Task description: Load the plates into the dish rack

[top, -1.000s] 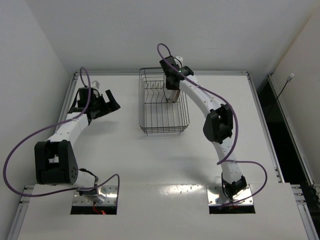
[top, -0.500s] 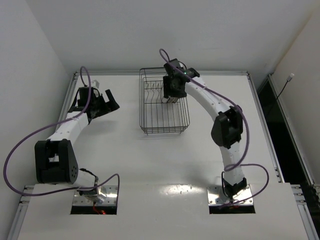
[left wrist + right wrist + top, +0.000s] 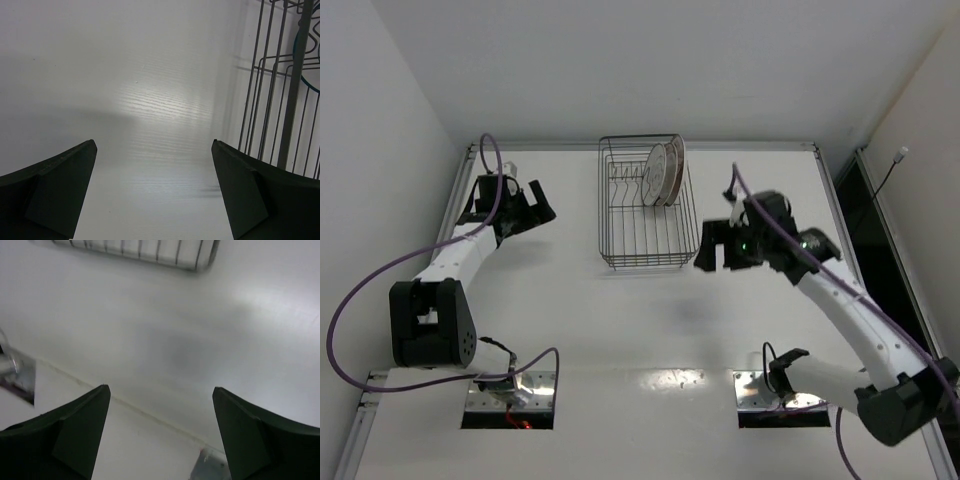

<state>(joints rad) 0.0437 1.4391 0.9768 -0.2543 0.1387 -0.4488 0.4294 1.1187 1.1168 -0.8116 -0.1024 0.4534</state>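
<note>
The dish rack (image 3: 638, 235), a dark wire basket, stands at the far middle of the table. Plates (image 3: 663, 172) stand on edge among its prongs at the far right end, leaning close together. My right gripper (image 3: 713, 260) hangs open and empty just right of the rack's near corner. In the right wrist view, that gripper (image 3: 161, 387) looks down on bare table, with the rack's edge (image 3: 135, 247) at the top. My left gripper (image 3: 544, 200) is open and empty to the left of the rack. In the left wrist view, this gripper (image 3: 154, 142) faces bare table, with the rack wires (image 3: 270, 100) at the right edge and a blue plate rim (image 3: 306, 52) behind them.
The two arm bases sit in cut-outs (image 3: 508, 398) at the near edge of the table. A metal base plate (image 3: 210, 467) shows low in the right wrist view. White walls close in the table's far and left sides. A dark gap (image 3: 880, 240) runs along the right edge.
My right gripper opened, left a plate standing in the rack, and swung back towards the near right. The left arm has not moved.
</note>
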